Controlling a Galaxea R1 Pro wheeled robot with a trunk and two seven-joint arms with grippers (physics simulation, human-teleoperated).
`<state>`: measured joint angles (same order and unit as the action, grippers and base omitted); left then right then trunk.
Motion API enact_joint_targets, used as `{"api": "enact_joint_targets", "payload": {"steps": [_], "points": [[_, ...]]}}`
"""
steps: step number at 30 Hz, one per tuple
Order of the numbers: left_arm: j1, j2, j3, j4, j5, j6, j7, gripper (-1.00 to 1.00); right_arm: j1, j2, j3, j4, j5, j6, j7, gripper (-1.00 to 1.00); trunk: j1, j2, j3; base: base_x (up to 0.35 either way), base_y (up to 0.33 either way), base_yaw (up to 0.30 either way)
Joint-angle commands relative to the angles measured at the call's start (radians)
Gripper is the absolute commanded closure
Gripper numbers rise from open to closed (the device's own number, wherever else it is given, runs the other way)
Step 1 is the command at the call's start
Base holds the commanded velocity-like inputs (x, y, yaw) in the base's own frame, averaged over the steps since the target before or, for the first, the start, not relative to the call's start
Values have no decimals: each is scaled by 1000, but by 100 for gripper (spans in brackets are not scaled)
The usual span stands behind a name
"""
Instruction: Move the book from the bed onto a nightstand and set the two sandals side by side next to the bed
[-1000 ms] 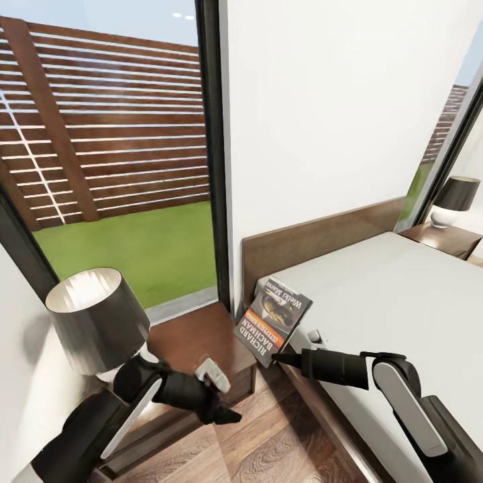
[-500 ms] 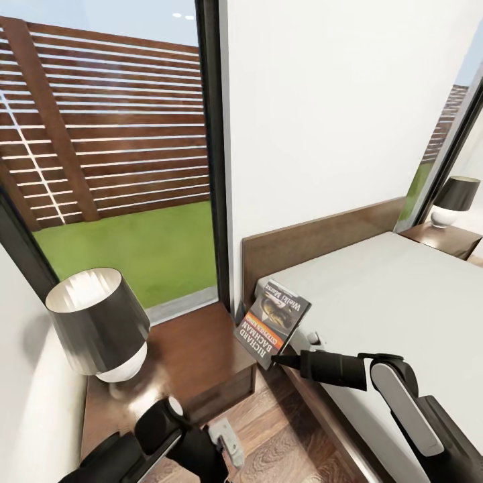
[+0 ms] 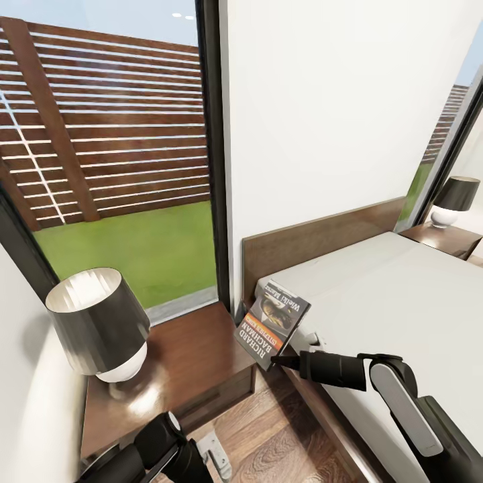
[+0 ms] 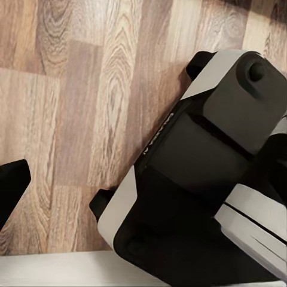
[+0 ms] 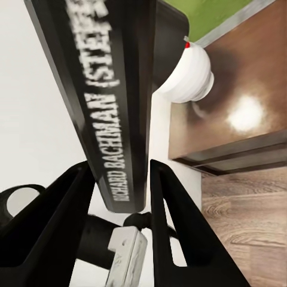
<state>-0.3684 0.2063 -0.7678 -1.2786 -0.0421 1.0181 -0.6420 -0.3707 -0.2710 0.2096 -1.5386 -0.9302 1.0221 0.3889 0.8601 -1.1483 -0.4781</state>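
Observation:
The book [image 3: 274, 320], dark with an orange band and white "RICHARD BACHMAN" lettering, stands tilted on edge over the bed's near corner, beside the nightstand [image 3: 181, 359]. My right gripper [image 3: 276, 360] is shut on its lower edge. In the right wrist view the book's spine [image 5: 113, 107] runs between the two black fingers [image 5: 60, 221], with the nightstand top [image 5: 239, 119] beyond. The bed [image 3: 396, 295] has a pale mattress and a dark headboard. My left gripper [image 3: 216, 456] hangs low over the floor, its fingers apart; one fingertip [image 4: 12, 185] shows. The sandals are out of view.
A black-shaded lamp [image 3: 97, 322] stands on the near nightstand's left side. A second nightstand [image 3: 446, 238] with a lamp [image 3: 456, 198] sits beyond the bed. A tall window [image 3: 114, 168] faces a fence and lawn. My own base [image 4: 197, 179] rests on the wood floor.
My left arm has dropped from in front of the nightstand down to the picture's lower edge. The right gripper and the book have stayed almost still.

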Motion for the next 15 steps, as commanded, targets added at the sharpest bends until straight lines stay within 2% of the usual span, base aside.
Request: {"api": "enact_joint_targets", "payload": {"steps": [1,8,15], "points": [[-1,0,-1,1,-5,3,-4,-100,-1,-1,3,0,8,1,11,100,0,-1,-1,0,0,0],[0,0,0,-17,-4,2,-10,-100,-1,-1,13,0,8,1,10,100,0,-1,-1,0,0,0],[1,6,1,-110,-3,4,-40,-100,-1,-2,16,0,8,1,10,100,0,-1,-1,0,0,0]]}}
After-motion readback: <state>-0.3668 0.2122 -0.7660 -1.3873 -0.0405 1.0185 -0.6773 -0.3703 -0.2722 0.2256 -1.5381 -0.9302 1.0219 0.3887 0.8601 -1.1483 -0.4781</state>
